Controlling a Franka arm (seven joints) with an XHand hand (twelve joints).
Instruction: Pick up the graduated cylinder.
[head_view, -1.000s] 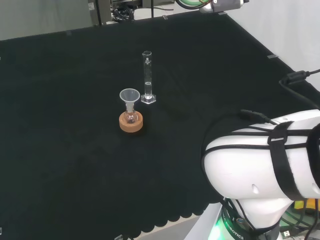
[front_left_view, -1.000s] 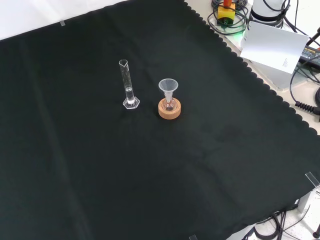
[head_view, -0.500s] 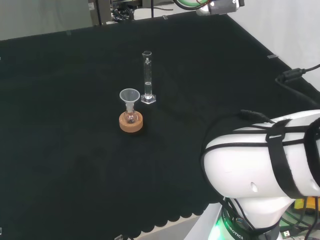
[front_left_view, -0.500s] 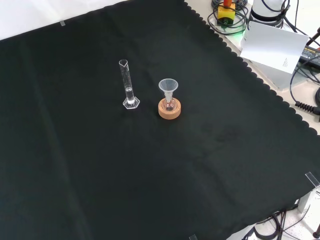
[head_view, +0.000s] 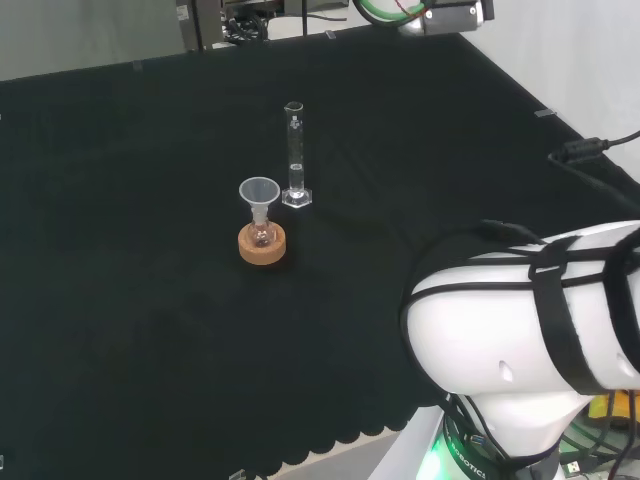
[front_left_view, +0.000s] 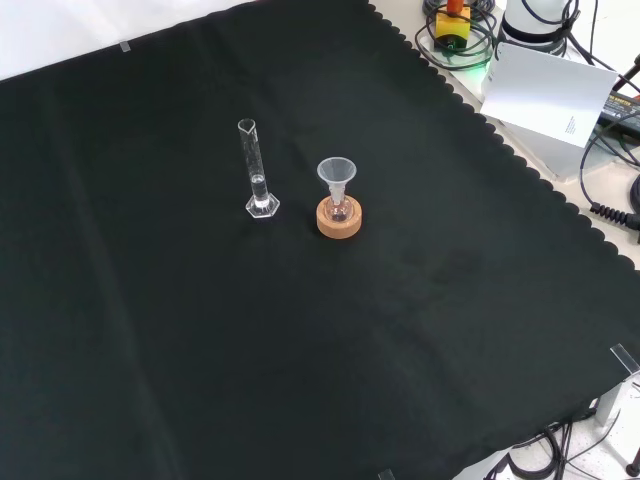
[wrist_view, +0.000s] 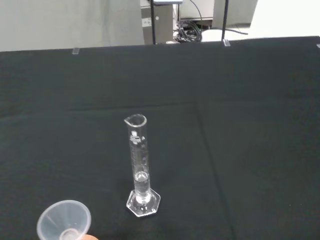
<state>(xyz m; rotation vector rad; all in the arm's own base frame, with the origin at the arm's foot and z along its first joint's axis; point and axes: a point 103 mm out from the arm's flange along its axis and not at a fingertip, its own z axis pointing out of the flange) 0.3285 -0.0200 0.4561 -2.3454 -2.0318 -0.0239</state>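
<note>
Because its flat foot rests on the cloth, the cylinder (head_view: 294, 155) is kept upright near the middle of the bench (front_left_view: 300, 340), just beside the funnel (front_left_view: 336, 172) set in a small flask on a cork ring (front_left_view: 339, 219). Whether the fingers are released or clenched cannot be told.

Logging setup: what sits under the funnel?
The funnel stands in a small flask resting on a cork ring. The flask's contents cannot be made out.
</note>
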